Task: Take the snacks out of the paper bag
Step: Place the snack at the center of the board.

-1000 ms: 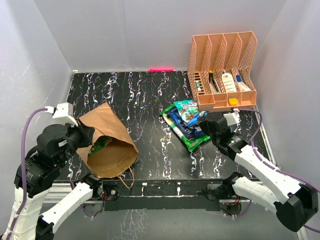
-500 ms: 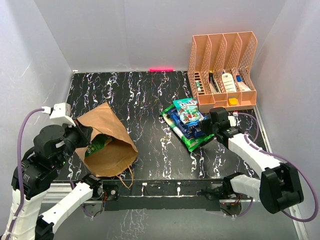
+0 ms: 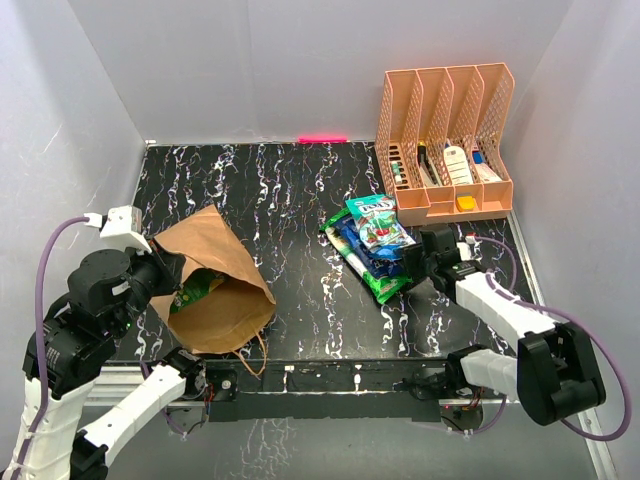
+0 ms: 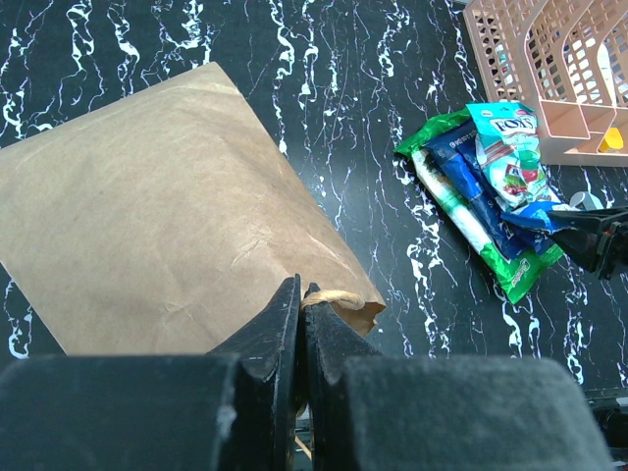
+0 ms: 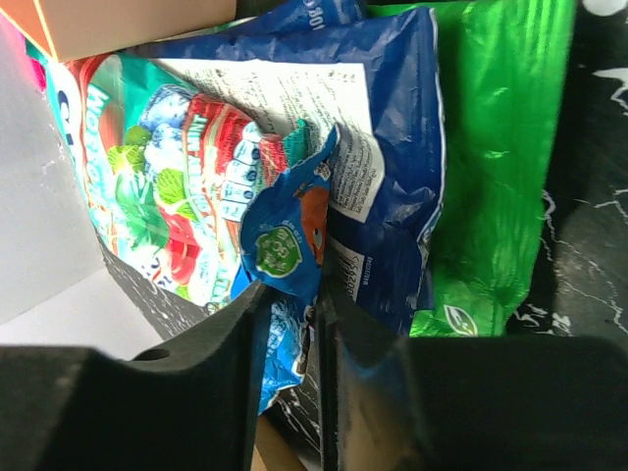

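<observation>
The brown paper bag (image 3: 215, 285) lies on its side at the left, mouth toward the near edge, with a green packet (image 3: 196, 290) showing inside. My left gripper (image 3: 168, 270) is shut on the bag's twisted handle (image 4: 339, 294). A pile of snacks lies right of centre: a large green packet (image 3: 388, 285), a dark blue one (image 3: 358, 245) and a teal one (image 3: 375, 222). My right gripper (image 3: 418, 255) is at the pile's right edge. In the right wrist view its jaws (image 5: 292, 294) stand narrowly apart, letting go of a small blue packet (image 5: 285, 245) that lies over the dark blue packet (image 5: 383, 147).
An orange slotted file rack (image 3: 445, 130) with small bottles and tubes stands at the back right, close behind the pile. White walls enclose the black marbled table (image 3: 270, 190). A pink strip (image 3: 322, 139) lies at the back edge.
My right gripper has come down with the small blue packet onto the pile's right edge. My left gripper has shifted slightly, still holding the bag's handle.
</observation>
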